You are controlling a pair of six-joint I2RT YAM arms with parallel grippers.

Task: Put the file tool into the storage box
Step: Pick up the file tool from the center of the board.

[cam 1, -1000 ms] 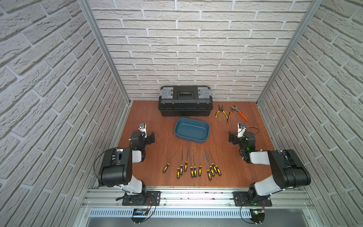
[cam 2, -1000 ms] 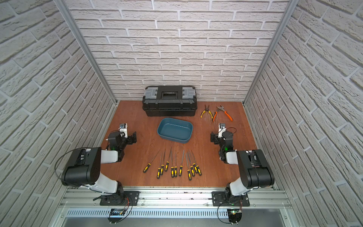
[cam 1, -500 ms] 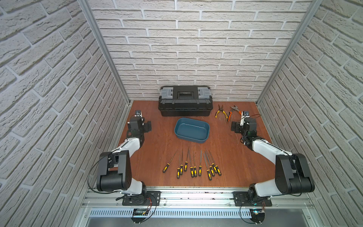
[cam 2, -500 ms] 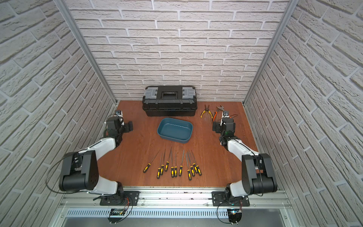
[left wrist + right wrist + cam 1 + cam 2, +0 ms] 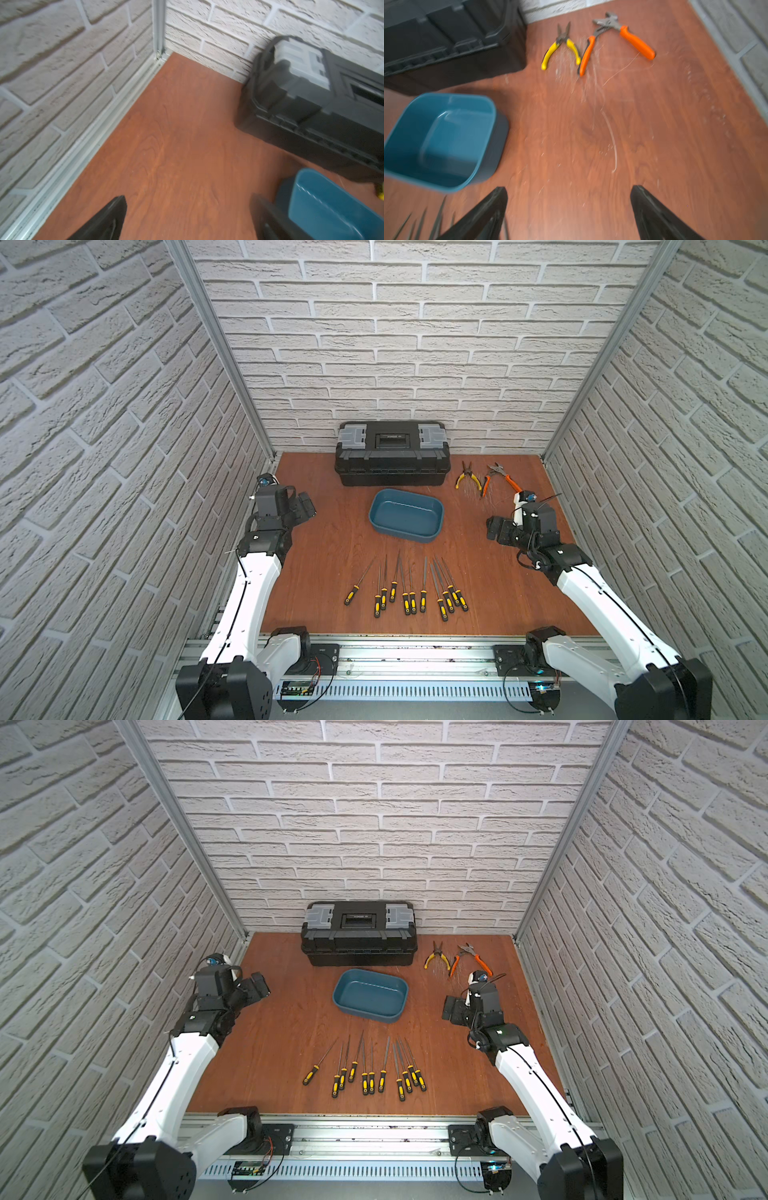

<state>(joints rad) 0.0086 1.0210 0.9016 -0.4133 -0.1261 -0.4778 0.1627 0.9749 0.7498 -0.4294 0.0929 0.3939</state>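
Hovering my right gripper wide, empty, by worktop's right edge; files lie frontward, handles toward front edge; left gripper farther.

Toolbox sits at the back of the worktop, about centre. Just in front of it is the storage box, near but not touching. Right of the toolbox lies a pair of pliers, with a second pair just beside it, further right. Toward the front edge, the files lie in a row, side by side, tips toward the storage box, apart from it.
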